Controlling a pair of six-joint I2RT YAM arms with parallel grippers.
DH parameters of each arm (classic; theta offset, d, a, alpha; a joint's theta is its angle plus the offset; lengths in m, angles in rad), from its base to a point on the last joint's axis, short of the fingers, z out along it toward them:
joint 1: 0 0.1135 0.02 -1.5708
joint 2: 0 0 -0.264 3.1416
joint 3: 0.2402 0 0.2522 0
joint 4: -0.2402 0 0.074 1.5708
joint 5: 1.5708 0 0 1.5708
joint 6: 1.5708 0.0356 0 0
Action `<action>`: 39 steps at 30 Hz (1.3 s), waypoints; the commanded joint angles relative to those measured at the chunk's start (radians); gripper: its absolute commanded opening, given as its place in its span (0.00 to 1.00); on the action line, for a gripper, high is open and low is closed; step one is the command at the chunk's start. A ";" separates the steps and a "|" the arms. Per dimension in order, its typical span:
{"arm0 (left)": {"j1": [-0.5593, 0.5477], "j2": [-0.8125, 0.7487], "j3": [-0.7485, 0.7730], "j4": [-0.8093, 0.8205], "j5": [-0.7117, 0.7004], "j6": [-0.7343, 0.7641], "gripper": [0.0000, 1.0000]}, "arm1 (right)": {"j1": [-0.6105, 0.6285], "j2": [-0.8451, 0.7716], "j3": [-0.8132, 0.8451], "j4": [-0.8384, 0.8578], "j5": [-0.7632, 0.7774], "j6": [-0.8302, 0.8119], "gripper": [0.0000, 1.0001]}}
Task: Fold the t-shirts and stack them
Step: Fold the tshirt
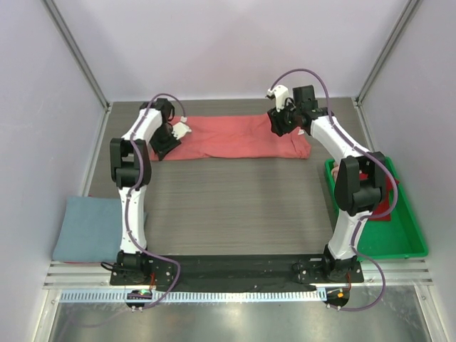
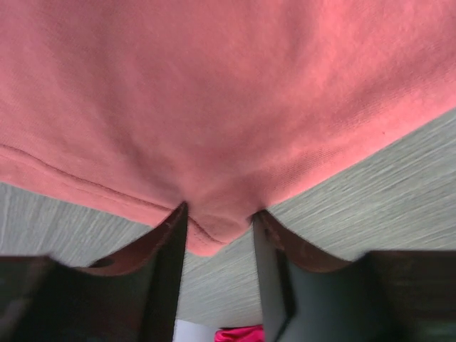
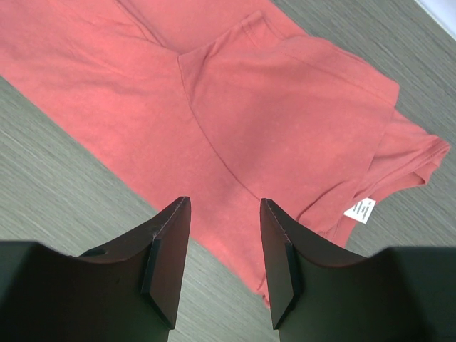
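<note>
A red t-shirt (image 1: pixel 239 137) lies folded into a long strip across the far side of the table. My left gripper (image 1: pixel 165 142) is down at its left end. In the left wrist view the jaws (image 2: pixel 219 210) stand open, with a corner of the red shirt (image 2: pixel 214 107) lying between the fingertips. My right gripper (image 1: pixel 279 125) is open and empty, hovering over the shirt's right end. In the right wrist view (image 3: pixel 224 203) it is above the shirt's near edge (image 3: pixel 235 100), where a sleeve and a white label (image 3: pixel 360 209) show.
A folded blue shirt (image 1: pixel 92 228) lies at the table's near left edge. A green tray (image 1: pixel 410 231) at the right holds a red cloth (image 1: pixel 388 203), partly hidden by the right arm. Grey walls enclose the table.
</note>
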State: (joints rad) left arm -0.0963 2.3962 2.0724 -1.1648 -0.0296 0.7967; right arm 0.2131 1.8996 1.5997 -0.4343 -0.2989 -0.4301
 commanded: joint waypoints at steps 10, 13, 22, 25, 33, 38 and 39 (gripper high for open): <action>-0.028 -0.181 -0.234 -0.085 0.016 -0.010 0.00 | -0.006 -0.036 -0.047 0.020 0.072 -0.033 0.49; -0.086 -0.322 -0.352 -0.168 0.026 0.005 0.01 | -0.015 0.004 -0.024 0.017 0.128 -0.022 0.48; -0.311 -0.612 -0.667 -0.400 0.086 -0.045 0.06 | -0.017 0.176 0.091 -0.026 0.218 -0.065 0.47; -0.379 -0.634 -0.702 -0.449 0.106 -0.086 0.06 | -0.014 0.242 0.135 -0.029 0.248 -0.065 0.47; -0.508 -0.638 -0.768 -0.429 0.200 -0.175 0.06 | 0.000 0.432 0.331 -0.050 0.294 -0.068 0.46; -0.635 -0.615 -0.782 -0.401 0.293 -0.218 0.09 | 0.025 0.631 0.564 -0.092 0.328 -0.095 0.46; -0.655 -0.609 -0.781 -0.389 0.306 -0.224 0.10 | 0.032 0.663 0.656 -0.093 0.327 -0.095 0.46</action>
State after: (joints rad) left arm -0.6975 1.7832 1.2972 -1.3128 0.1829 0.6193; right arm 0.2253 2.4634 2.1147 -0.5144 -0.0242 -0.5007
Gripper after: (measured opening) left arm 0.090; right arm 0.463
